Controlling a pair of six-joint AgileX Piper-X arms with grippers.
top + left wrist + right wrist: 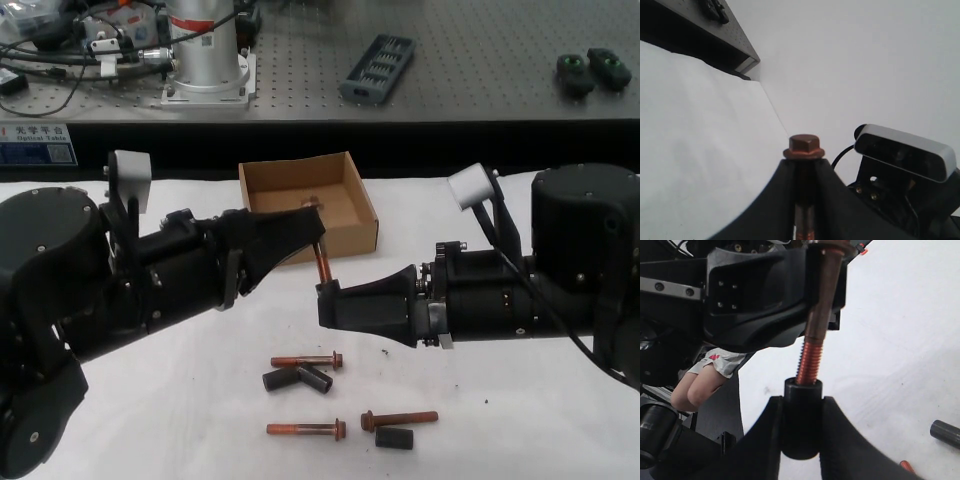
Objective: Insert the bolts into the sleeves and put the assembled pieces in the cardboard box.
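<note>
White cloth (200, 420) covers the bench across the lower part of the high view. Behind it, along the top of the frame, runs a grey perforated metal board (480, 100). On the board I see a silver column base (205, 60) at upper left, a grey ribbed block (378, 68) near top centre and two small dark fittings (595, 72) at upper right. An open brown cardboard box (350, 238) sits on the cloth just above the middle of the frame. Something copper-coloured shows against it: the head of the bolt my left gripper holds.

From the left edge my left gripper (804, 170) extends to the box's near corner, fingers clamped on a copper-coloured hex-head bolt (821, 300). The bolt is held roughly upright, with its head just clear of the fingertips and its threaded end pointing down. From the right edge, just below frame centre, my right gripper (802, 407) has its fingers closed around a short black cylindrical sleeve (802, 432), mouth upward. The bolt's thread meets that mouth — how far it has entered I cannot tell.

Lower centre of the high view, three loose bolts (305, 360) (305, 429) (400, 417) lie flat on the cloth. Two loose sleeves (285, 380) (316, 378) touch each other just beneath the uppermost bolt — a third (394, 438) lies just below the right-hand one.
</note>
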